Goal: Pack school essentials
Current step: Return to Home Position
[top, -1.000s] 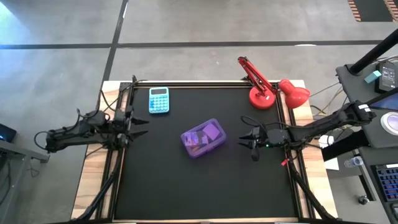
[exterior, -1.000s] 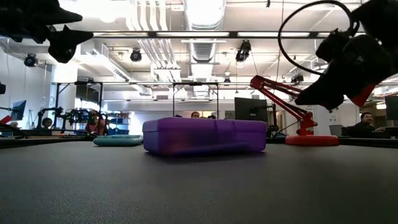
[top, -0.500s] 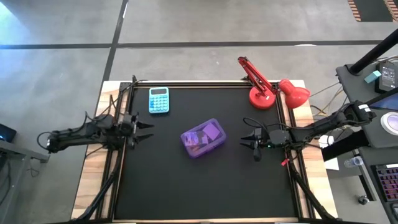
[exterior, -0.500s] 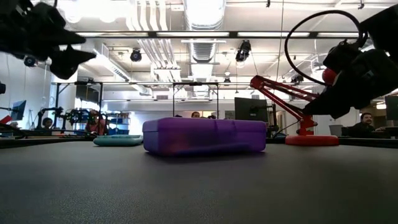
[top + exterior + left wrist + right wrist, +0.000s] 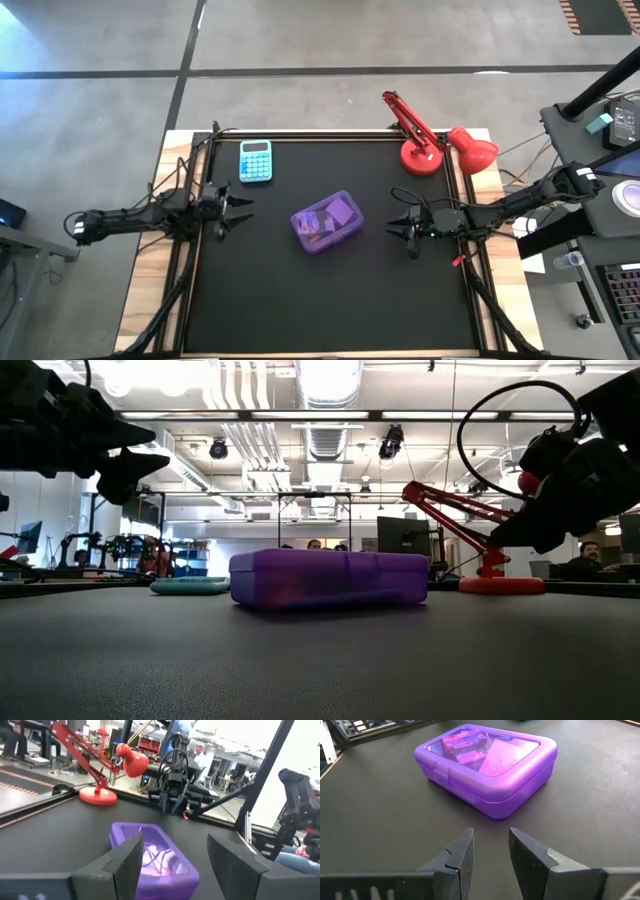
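**Item.** Violet translucent plastic supply box [image 5: 487,765], rounded corners, lid shut, school essentials [image 5: 465,744] inside.

**Location.** Flat on the black table mat [image 5: 330,300]. Ahead of the right claw [image 5: 490,845], past its fingertips and apart from them. Likewise ahead of the left claw [image 5: 235,205] and apart, so between the two.

**Claws.** Left spread wide, holding nothing. Right narrowed to a slim gap, holding nothing. Both above the mat, clear of it.

**Handling (judged).**
- Stiff, thin shell; light to moderate weight with stationery inside.
- Smooth walls, likely slippery.
- Loose contents apt to shift if tipped.
- Best taken across the short width, fingers bearing on lid and base together to keep the seam closed.
- Wide opening needed, more than the right claw's present gap.
- Clasp side best avoided.

**Views.**
- High: the only full layout. Light-blue calculator [image 5: 255,160] off to one side of the left claw, well apart. Red desk lamp [image 5: 421,157] off to one side of the right claw, at the mat's far edge.
- Low: the only proof of base flush on the mat, lid seam level, and clearance beneath both claws.
- Right wrist: clear lid panel with pink and purple shapes beneath, not told apart. Small clasp [image 5: 445,772] on the long wall facing this claw.
- Left wrist: opposite end of the box, with the right claw beyond it and the lamp to one side. Pale tangle under the lid, not identifiable.
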Tool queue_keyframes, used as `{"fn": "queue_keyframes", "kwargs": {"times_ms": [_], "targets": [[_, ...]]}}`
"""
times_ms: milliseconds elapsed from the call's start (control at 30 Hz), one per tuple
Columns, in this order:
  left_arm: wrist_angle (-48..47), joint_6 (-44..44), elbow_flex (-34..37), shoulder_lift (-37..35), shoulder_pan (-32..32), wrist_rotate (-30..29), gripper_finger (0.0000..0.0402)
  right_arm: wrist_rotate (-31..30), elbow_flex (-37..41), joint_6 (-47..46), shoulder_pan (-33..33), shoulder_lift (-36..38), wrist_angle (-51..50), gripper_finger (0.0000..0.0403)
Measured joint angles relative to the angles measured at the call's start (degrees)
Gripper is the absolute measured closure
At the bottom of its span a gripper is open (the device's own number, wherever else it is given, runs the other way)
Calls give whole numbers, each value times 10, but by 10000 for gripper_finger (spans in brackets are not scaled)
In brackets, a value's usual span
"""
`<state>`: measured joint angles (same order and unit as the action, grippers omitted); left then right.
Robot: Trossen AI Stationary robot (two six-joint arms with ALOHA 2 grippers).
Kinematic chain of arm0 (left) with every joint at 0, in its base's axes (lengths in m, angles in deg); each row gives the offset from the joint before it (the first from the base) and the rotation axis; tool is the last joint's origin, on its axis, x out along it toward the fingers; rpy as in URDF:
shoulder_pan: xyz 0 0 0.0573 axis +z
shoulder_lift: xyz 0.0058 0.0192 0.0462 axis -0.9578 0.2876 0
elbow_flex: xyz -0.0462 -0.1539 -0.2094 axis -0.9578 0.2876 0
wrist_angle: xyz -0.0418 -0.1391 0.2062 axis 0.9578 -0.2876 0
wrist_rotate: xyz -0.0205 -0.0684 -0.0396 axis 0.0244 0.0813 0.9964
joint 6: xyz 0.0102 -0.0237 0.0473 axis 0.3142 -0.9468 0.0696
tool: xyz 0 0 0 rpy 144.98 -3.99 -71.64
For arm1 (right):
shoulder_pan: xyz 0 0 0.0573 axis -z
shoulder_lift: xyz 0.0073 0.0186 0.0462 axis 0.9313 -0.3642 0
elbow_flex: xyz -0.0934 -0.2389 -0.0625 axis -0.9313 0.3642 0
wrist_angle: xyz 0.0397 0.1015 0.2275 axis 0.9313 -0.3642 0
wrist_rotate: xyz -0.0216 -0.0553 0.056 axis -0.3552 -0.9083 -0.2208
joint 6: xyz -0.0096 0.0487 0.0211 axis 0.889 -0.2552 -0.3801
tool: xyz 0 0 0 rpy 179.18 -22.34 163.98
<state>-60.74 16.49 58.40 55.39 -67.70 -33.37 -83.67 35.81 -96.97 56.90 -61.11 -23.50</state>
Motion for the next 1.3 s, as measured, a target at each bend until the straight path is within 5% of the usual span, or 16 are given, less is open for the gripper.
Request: {"fn": "queue_keyframes", "kwargs": {"times_ms": [867, 1300], "targets": [[25, 26, 2, 23, 0, -34, 197, 0, 0, 5, 0, 2, -2, 289], [25, 26, 2, 23, 0, -34, 197, 0, 0, 5, 0, 218, -43, 289]]}}
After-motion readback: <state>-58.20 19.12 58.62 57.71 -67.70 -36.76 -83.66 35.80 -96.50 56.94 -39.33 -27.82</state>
